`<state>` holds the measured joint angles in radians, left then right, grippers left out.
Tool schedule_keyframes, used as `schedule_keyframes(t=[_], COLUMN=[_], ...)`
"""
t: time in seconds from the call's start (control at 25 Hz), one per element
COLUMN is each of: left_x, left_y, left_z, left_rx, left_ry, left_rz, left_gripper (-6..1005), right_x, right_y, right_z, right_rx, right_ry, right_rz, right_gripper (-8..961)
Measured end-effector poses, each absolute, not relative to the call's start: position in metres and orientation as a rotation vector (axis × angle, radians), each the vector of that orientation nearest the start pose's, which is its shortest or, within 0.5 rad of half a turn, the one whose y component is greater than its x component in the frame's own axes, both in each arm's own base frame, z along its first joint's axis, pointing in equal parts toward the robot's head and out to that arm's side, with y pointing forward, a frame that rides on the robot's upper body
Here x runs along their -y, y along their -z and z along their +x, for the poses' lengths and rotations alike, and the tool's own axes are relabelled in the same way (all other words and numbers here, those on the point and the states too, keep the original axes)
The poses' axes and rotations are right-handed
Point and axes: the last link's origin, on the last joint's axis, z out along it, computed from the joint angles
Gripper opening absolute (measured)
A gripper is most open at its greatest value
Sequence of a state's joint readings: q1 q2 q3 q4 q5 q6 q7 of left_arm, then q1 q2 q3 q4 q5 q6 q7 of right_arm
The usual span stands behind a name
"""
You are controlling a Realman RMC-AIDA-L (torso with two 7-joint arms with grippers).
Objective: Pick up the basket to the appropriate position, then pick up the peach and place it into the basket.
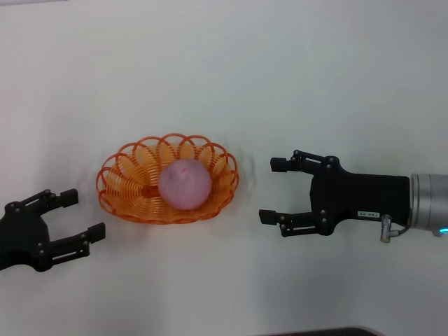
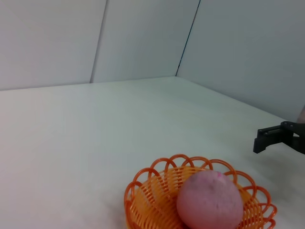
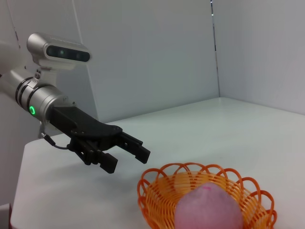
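The orange wire basket (image 1: 133,171) with a scalloped rim rests on the white table, left of centre. The pink peach (image 1: 185,184) lies inside it, toward its right half. My right gripper (image 1: 269,191) is open, to the right of the basket with a gap between, nothing between its fingers. My left gripper (image 1: 78,213) is open at the lower left, just off the basket's left end, empty. The left wrist view shows the basket (image 2: 152,191), the peach (image 2: 209,200) and a right fingertip (image 2: 267,138). The right wrist view shows the basket (image 3: 157,188), the peach (image 3: 207,210) and the left gripper (image 3: 131,155).
A white tabletop (image 1: 280,84) stretches around the basket, with grey walls (image 2: 143,38) behind it. The left wrist camera unit (image 3: 59,50) shows above the left arm. A dark edge (image 1: 336,331) runs along the near side of the table.
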<state>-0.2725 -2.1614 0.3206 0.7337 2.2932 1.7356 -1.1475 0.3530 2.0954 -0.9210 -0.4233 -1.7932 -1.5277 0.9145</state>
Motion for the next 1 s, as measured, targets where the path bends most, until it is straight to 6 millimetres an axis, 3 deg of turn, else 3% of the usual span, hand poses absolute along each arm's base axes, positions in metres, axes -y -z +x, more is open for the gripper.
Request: schedule_keyframes(t=[1.0], left_x=[-0.2199], left_y=[-0.0064], left_z=[-0.3471], left_rx=[0.782], left_ry=[0.632], left_rz=[-2.569], left_gripper=[858], right_x=[-0.2558], right_y=[0.06], right_z=[0.2929], right_rx=[-0.402], right_ry=[-0.769], right_rz=[-2.774], right_gripper=[956])
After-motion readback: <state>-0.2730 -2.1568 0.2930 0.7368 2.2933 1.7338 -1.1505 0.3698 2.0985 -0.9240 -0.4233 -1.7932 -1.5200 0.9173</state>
